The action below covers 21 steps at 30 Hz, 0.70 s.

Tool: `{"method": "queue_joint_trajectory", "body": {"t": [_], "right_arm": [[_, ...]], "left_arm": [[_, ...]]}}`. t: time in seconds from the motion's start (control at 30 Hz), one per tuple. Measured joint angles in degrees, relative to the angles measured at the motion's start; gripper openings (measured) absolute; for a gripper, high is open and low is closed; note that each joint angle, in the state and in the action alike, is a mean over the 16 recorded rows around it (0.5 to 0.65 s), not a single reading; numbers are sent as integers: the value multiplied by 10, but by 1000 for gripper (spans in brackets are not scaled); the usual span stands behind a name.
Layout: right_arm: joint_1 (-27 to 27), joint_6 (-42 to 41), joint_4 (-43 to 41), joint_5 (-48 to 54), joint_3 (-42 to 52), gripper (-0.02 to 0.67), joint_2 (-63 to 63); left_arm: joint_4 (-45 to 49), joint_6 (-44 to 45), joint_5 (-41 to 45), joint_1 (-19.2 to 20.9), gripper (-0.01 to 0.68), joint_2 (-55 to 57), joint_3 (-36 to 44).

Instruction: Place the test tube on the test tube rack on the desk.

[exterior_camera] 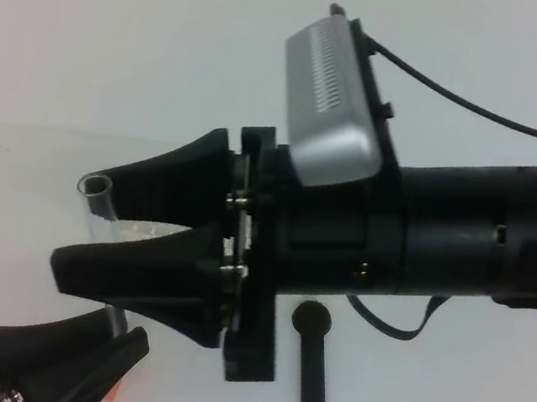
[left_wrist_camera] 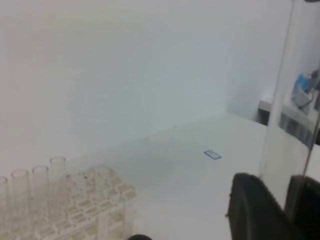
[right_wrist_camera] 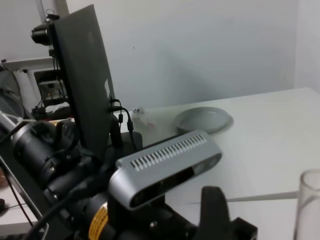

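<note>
Beside right tool (exterior_camera: 91, 235): black stick (exterior_camera: 311, 363) on desk (exterior_camera: 443, 389); test tube (exterior_camera: 97, 198) between jaws.

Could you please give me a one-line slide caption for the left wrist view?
Clear test tube pinched upright in the left gripper, with the tube-filled test tube rack waiting on the white desk.

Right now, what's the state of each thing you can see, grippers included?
left gripper: shut on the test tube.
right gripper: open, one jaw on either side of the test tube.
test tube: held tilted above the desk, not in the rack.
test tube rack: several other tubes standing upright in it.
black stick: lying flat on the desk, untouched.
</note>
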Motion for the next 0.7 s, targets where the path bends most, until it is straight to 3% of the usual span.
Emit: {"method": "queue_joint_trajectory", "body": {"t": [0.33, 0.7], "right_arm": [[25, 1, 0, -29, -12, 399, 10], [26, -7, 1, -50, -13, 214, 11]], "left_arm": [[0, -1, 0, 0, 13, 0, 0], [0, -6, -1, 0, 7, 0, 0]]}}
